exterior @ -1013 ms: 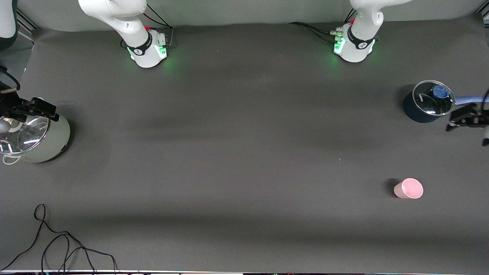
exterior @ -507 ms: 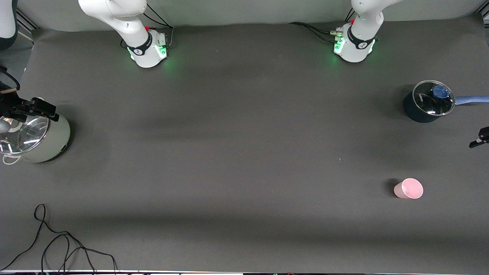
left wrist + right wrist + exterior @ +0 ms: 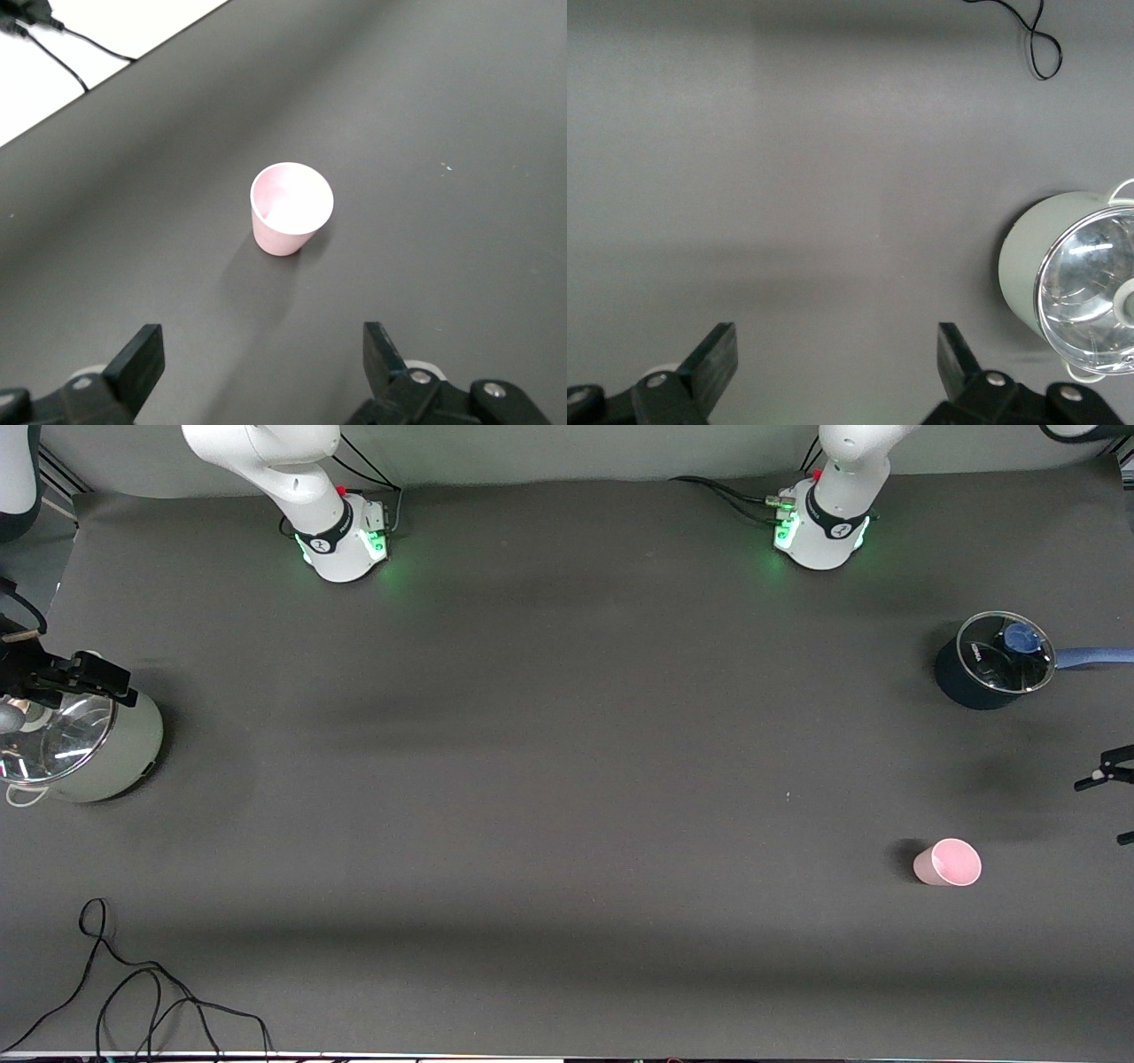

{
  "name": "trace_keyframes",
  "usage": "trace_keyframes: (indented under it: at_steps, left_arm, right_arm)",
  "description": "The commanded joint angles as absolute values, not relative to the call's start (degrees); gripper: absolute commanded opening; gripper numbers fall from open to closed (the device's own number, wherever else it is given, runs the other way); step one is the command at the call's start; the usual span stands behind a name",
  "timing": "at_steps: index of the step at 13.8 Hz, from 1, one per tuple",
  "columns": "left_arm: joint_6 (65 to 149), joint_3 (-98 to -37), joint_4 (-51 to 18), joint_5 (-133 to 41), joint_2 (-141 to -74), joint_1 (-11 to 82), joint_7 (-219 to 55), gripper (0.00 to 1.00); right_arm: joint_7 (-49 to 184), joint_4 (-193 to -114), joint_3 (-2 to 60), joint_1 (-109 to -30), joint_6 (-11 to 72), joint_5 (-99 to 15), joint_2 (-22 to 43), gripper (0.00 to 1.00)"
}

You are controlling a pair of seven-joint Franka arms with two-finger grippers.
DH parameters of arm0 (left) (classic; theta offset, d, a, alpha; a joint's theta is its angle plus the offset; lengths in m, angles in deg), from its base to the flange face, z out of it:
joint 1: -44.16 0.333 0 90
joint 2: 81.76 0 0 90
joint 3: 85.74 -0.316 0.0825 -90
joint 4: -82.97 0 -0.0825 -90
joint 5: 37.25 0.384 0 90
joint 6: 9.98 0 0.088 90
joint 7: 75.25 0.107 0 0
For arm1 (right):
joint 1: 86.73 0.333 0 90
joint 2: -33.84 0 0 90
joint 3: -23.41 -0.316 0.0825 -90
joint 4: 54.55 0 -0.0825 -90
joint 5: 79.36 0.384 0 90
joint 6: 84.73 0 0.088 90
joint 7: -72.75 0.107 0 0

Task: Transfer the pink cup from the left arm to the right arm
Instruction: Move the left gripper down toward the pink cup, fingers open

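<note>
The pink cup (image 3: 948, 863) stands upright on the dark table mat toward the left arm's end, nearer to the front camera than the blue saucepan. In the left wrist view the pink cup (image 3: 291, 210) shows with its mouth up. My left gripper (image 3: 1100, 810) hangs at the left arm's end of the table, beside the cup and apart from it. Its jaws are wide open and empty (image 3: 261, 354). My right gripper (image 3: 106, 682) waits high over bare table beside the pale green pot, open and empty (image 3: 834, 354).
A dark blue saucepan (image 3: 992, 660) with a glass lid and a long handle stands toward the left arm's end. A pale green pot (image 3: 89, 748) with a glass lid stands at the right arm's end and shows in the right wrist view (image 3: 1063, 283). A black cable (image 3: 133, 992) lies near the front edge.
My left gripper has moved from beside the blue saucepan toward the front camera, closer to the pink cup. The cup and my right arm have not moved.
</note>
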State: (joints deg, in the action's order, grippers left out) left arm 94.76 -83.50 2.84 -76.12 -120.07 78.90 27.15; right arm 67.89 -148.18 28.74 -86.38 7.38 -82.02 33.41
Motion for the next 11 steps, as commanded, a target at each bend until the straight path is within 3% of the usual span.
trace_keyframes:
  at_steps: [1,4,11]
  left_arm:
    - [94.3,-82.7,6.4,-82.6,-126.7,80.8,36.4,1.00]
    - [94.3,-82.7,7.7,-88.2,-132.7,81.6,44.2,1.00]
    - [93.5,-80.4,7.7,-93.2,-139.1,83.2,52.5,1.00]
  right_arm:
    - [67.7,-147.5,28.9,-86.4,6.7,-81.5,33.1,1.00]
    - [67.7,-147.5,28.9,-86.4,6.7,-81.5,33.2,1.00]
    - [67.7,-147.5,28.9,-86.4,6.6,-81.5,33.2,1.00]
